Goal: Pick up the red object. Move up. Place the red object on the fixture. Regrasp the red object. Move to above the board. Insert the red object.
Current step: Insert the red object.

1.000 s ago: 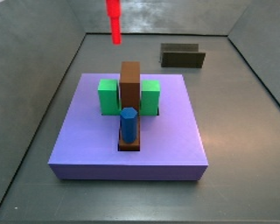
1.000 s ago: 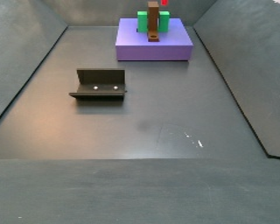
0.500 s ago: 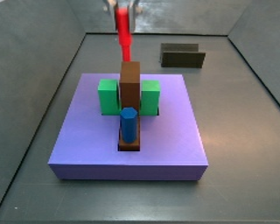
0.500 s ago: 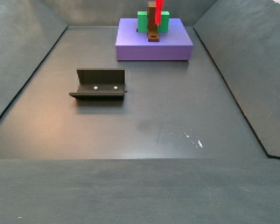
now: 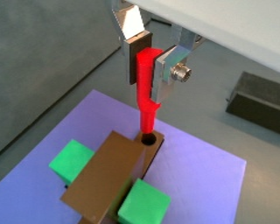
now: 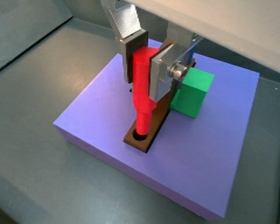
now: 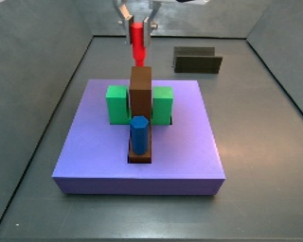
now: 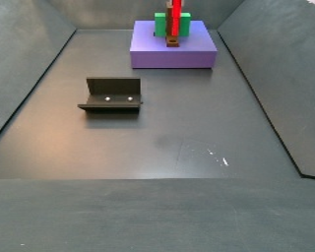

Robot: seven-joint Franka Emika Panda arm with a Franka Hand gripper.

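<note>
— What's the setting?
— A grey walled floor (image 8: pixel 160 148); in a side view the fixture (image 8: pixel 113 94) sits left of centre, well apart from the board (image 8: pixel 173 49) at top.
— And the wrist views?
— In both, the gripper (image 5: pixel 154 59) is clamped on the red object (image 5: pixel 146 83), upright between the fingers (image 5: pixel 136 39), its lower tip at a hole in the brown bar (image 5: pixel 113 171).
— The remaining side view?
— The gripper (image 7: pixel 137 21) is at the top edge, with the red object (image 7: pixel 137 43) hanging below it over the brown bar (image 7: pixel 141 92), between green blocks (image 7: pixel 117 104).

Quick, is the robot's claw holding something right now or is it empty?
End effector: closed on the red peg, above the board, with the peg's tip at the hole in the brown bar.
</note>
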